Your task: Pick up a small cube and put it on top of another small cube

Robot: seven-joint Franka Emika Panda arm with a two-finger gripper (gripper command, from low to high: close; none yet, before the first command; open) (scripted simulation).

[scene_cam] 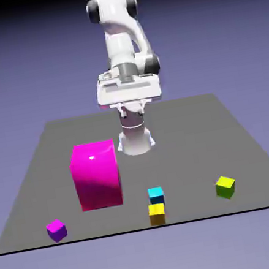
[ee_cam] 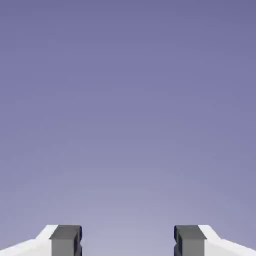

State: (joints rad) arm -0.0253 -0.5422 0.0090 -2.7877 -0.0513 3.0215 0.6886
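Note:
The small cyan cube (scene_cam: 155, 194) sits on the grey table (scene_cam: 187, 134) near its front edge, just behind a yellow cube. The other small cube, lime green (scene_cam: 225, 186), lies apart toward the exterior view's right. My gripper (scene_cam: 131, 106) hangs high above the table's far side, well away from both cubes. In the hand view the gripper (ee_cam: 127, 241) is open: its grey fingertips (ee_cam: 65, 240) stand wide apart with only the blue-violet backdrop between them. No cube shows in that view.
A big magenta block (scene_cam: 96, 175) stands left of the cyan cube. The yellow cube (scene_cam: 156, 213) almost touches the cyan one's front. A small purple cube (scene_cam: 56, 230) lies at the front left corner.

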